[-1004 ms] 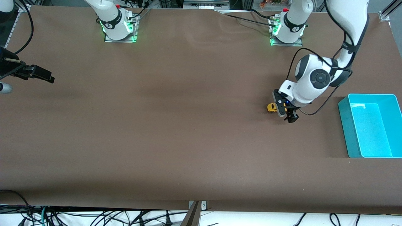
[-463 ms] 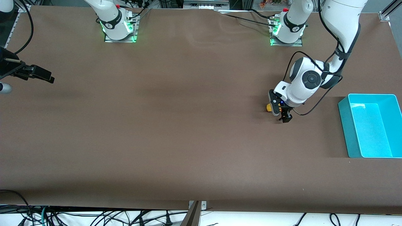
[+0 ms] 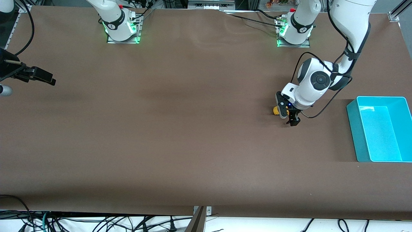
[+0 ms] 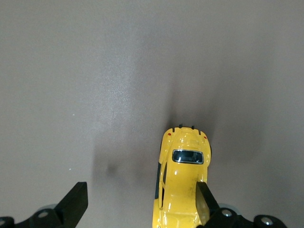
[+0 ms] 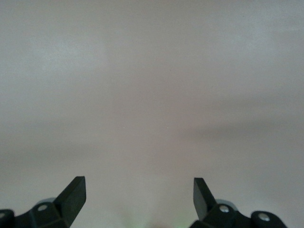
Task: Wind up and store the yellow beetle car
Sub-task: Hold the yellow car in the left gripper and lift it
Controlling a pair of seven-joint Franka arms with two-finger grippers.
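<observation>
The yellow beetle car (image 3: 276, 110) stands on the brown table toward the left arm's end, mostly hidden under my left gripper (image 3: 285, 114). In the left wrist view the car (image 4: 180, 185) lies lengthwise beside one fingertip (image 4: 205, 199), which overlaps its side. The other fingertip (image 4: 76, 202) is well apart from it over bare table. My left gripper (image 4: 140, 202) is open and low over the car. My right gripper (image 5: 139, 197) is open and empty over bare table and shows in the front view.
An empty teal bin (image 3: 353, 129) stands at the left arm's end of the table, a little nearer to the front camera than the car. My black right gripper (image 3: 35, 75) sticks in at the right arm's end.
My left gripper has come down and shifted slightly toward the right arm's end, covering more of the car. The car has not moved. In the last half second little changed.
</observation>
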